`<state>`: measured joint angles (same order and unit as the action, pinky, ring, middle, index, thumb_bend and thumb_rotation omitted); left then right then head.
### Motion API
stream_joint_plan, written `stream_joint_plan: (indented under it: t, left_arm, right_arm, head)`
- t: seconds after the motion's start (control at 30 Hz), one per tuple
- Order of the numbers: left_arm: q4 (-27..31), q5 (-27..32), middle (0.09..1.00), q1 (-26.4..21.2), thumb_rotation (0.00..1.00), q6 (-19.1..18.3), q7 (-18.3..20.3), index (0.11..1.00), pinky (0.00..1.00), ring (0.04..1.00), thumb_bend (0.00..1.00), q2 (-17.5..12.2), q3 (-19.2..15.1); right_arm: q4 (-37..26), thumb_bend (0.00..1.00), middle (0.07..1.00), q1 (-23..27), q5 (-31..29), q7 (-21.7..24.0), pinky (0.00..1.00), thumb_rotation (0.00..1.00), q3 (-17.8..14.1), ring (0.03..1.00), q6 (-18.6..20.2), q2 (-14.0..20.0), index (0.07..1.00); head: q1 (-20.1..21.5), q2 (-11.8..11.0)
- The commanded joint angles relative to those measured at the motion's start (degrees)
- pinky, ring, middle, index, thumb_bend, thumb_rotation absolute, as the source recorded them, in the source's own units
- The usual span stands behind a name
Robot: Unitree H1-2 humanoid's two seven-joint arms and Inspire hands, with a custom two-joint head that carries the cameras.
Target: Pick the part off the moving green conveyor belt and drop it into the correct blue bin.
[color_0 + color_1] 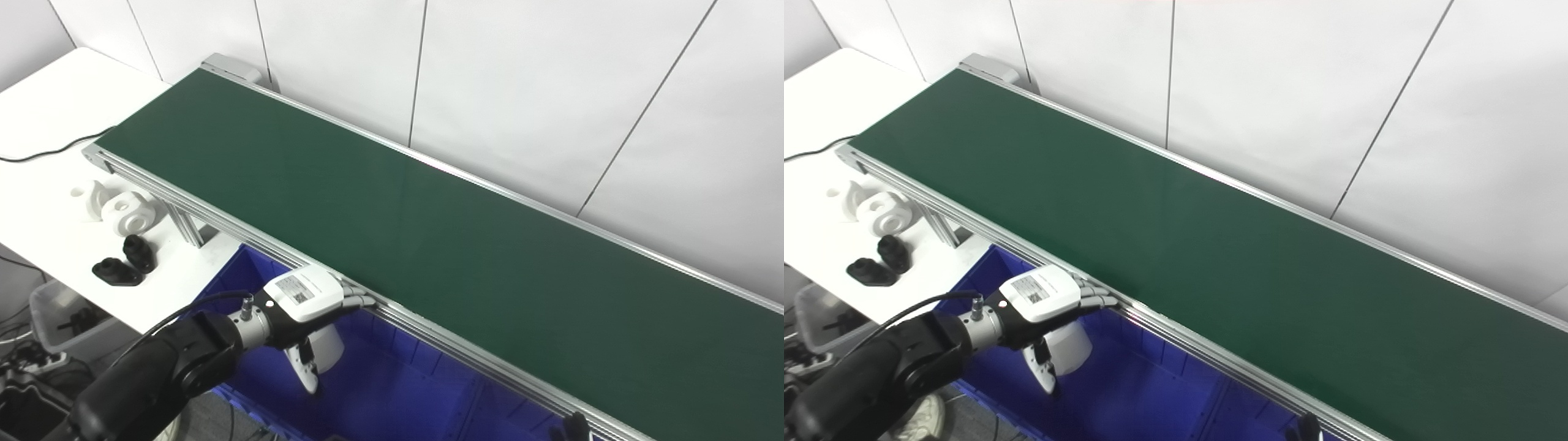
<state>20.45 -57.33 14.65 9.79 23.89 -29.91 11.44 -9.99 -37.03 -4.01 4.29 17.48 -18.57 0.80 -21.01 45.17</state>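
Above the blue bin (380,392) at the near edge of the green conveyor belt (429,233), the robot's left hand (306,300) hangs with a white part (327,349) tucked beneath its palm, the fingers (358,300) stretched forward to the belt's aluminium side rail (453,349) and the thumb pointing down alongside the part; the hand is opening to release the part, though the contact itself is hidden under the hand. The part is therefore off the belt and over the bin's leftmost compartment, not resting on the floor of it as far as can be seen. The belt surface runs bare from the upper left to the lower right, backed by a pale panelled wall (551,92). A black cable (184,312) loops from the wrist back along the dark forearm, which enters from the lower left corner. Only a dark tip of the right hand (576,425) shows at the bottom edge beside the rail, too little to tell how its fingers stand. To the left, on the white worktop (55,104), two white ring-shaped parts (119,208) sit touching each other, and just nearer the camera two black parts (125,263) lie side by side. A clear plastic tub (61,318) stands on the floor below the worktop's edge.
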Motion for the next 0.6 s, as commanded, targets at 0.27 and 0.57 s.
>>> stream_joint_plan:
  t: [0.27, 0.57]
  left_arm:
    - [15.82, 35.39, 0.914, 7.42, 0.69, 1.28, -5.70, 0.925, 0.92, 0.906, 1.00, 6.43, -2.01]
    - [17.65, 43.20, 0.994, 18.14, 0.76, 13.00, -14.29, 0.994, 0.96, 0.993, 0.91, 22.64, 3.68]
  right_arm:
    - [-2.02, 0.82, 1.000, -0.90, 1.91, 0.22, 1.00, 1.00, 0.66, 0.972, 0.31, -0.62, 1.000]
    - [-1.65, 0.85, 0.973, -1.18, 6.63, -1.48, 0.93, 0.97, 2.52, 0.911, 0.72, -3.32, 1.000]
  head:
    - [4.32, 0.96]
    - [21.08, 3.35]
